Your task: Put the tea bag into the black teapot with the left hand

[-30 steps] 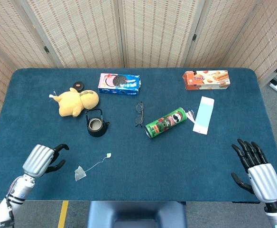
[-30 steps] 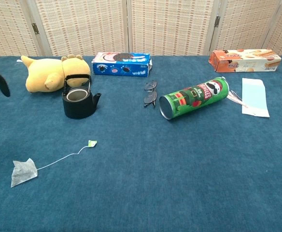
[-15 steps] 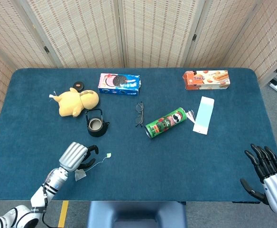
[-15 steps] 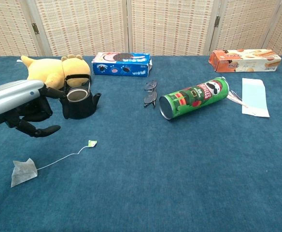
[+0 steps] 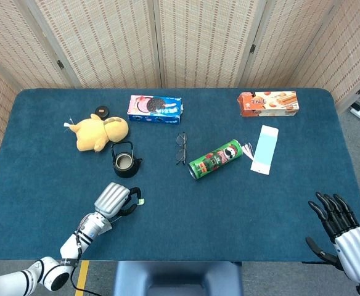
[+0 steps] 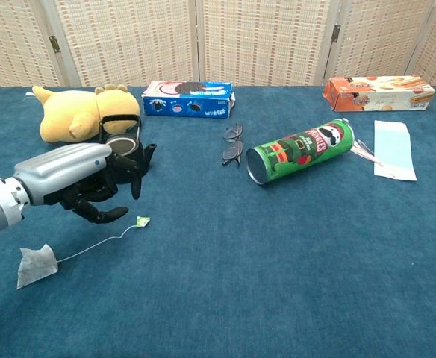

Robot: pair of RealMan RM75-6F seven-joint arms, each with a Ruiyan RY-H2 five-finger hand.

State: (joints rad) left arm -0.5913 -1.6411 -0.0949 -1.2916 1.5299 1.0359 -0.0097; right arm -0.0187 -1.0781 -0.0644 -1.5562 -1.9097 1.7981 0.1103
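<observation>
The left silver and black hand covers most of the small black teapot in the chest view, but the teapot's handle, spout and part of its rim show behind the fingers. The white gauze tea bag lies flat on the blue cloth counter, near the left front edge, with its thin string running to a small green paper tag; in the head view the bag is hidden under the hand. The left hand hangs over the string, fingers curved down and apart, holding nothing I can see. The right silver and black hand is at the near right edge, partly cut off, fingers spread and empty. On the counter there is one yellow plush toy, one blue cookie box, one pair of thin-framed glasses, one green cylindrical chips can lying on its side, one orange biscuit box and one pale blue flat packet.
</observation>
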